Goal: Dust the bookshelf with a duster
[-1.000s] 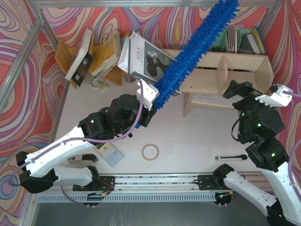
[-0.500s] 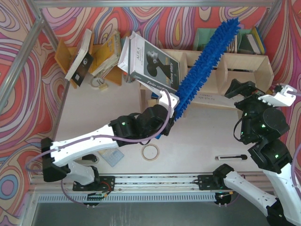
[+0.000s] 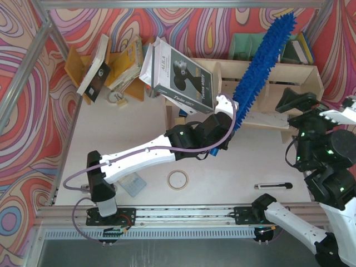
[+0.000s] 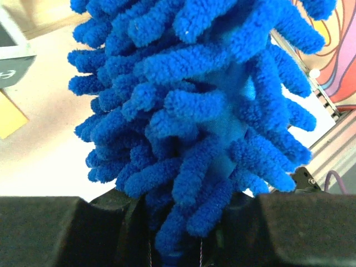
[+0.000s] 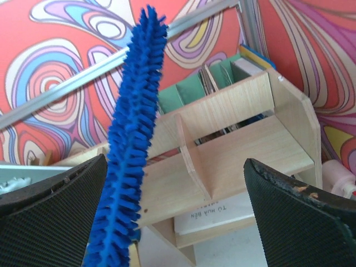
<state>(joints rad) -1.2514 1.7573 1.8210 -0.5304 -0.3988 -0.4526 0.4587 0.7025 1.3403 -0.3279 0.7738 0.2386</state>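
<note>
Handle of the duster (image 3: 261, 61) is mostly hidden. The left gripper (image 3: 229, 114) is clamped tight on its base, and the left wrist view shows only blue fluff between the fingers (image 4: 55, 228). Right gripper (image 5: 175, 167) has its jaws wide apart and holds nothing; in the top view it's cut off at the right edge. Duster slants up across the bookshelf (image 3: 289, 72); can't tell if it touches the plywood. Its upper part covers some of the green organiser (image 3: 245, 44) behind.
</note>
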